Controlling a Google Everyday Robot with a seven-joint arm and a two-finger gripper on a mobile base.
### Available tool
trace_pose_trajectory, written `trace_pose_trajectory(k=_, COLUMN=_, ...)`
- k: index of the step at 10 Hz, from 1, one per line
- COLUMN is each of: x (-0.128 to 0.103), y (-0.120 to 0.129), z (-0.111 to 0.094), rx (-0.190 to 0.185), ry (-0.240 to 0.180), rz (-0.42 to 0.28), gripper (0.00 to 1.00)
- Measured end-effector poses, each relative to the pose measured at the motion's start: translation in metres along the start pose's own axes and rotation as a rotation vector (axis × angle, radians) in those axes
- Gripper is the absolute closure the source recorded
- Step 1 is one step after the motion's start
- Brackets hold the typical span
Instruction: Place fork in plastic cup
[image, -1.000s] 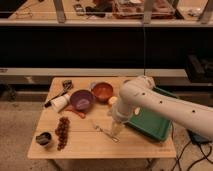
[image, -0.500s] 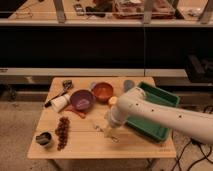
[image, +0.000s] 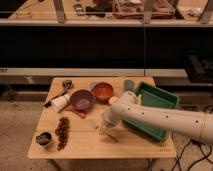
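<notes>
My arm slants in from right; gripper (image: 104, 128) just front-right of purple bowl (image: 82, 99), jaws wide, over fork (image: 93, 121). One fork; two bowls, other being orange bowl (image: 103, 91).

The end effector (image: 103, 128) hangs low over the middle of the surface (image: 135, 146), fingers spread, with bare wood open along the front edge beside it. The purple bowl (image: 82, 99) and orange bowl (image: 103, 91) crowd the space behind. The green tray (image: 156, 106) walls off the view's right, and the grape string (image: 62, 133) and small dark cup (image: 44, 139) stand in the way at front left.
</notes>
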Motion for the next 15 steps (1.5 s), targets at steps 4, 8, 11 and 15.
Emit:
trace_pose_trajectory(k=4, x=0.005, y=0.004, z=0.019, rx=-0.020, ry=-0.012, rz=0.081, gripper=0.35)
trace_pose_trajectory(k=8, x=-0.007, y=0.008, z=0.026, rx=-0.019, ry=-0.029, rz=0.103, gripper=0.35)
trace_pose_trajectory(k=11, x=-0.018, y=0.011, z=0.030, rx=-0.014, ry=-0.040, rz=0.104, gripper=0.35)
trace_pose_trajectory(k=15, x=-0.030, y=0.010, z=0.034, rx=0.009, ry=-0.059, rz=0.093, gripper=0.35)
